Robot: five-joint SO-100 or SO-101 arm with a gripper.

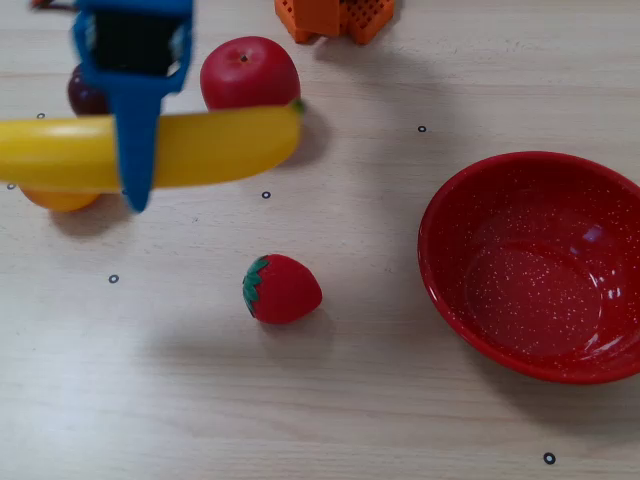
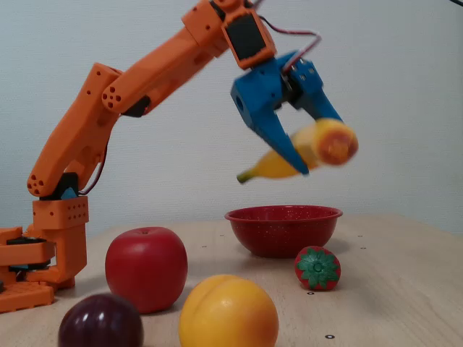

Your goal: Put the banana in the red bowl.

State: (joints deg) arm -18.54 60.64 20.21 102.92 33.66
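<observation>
The long yellow banana (image 1: 210, 148) (image 2: 318, 148) hangs in the air, well above the table, held across its middle by my blue gripper (image 1: 135, 195) (image 2: 307, 160), which is shut on it. In a fixed view its green tip (image 1: 297, 104) points right, over the red apple. The red bowl (image 1: 535, 265) (image 2: 283, 229), speckled white and with nothing in it, stands on the table to the right in one fixed view and behind and below the banana in the other.
A red apple (image 1: 250, 72) (image 2: 146, 267), a strawberry (image 1: 281, 288) (image 2: 317, 268), a yellow-orange round fruit (image 1: 60, 199) (image 2: 228, 313) and a dark plum (image 1: 85, 93) (image 2: 100, 322) lie on the wooden table. The orange arm base (image 2: 40, 253) stands at the left.
</observation>
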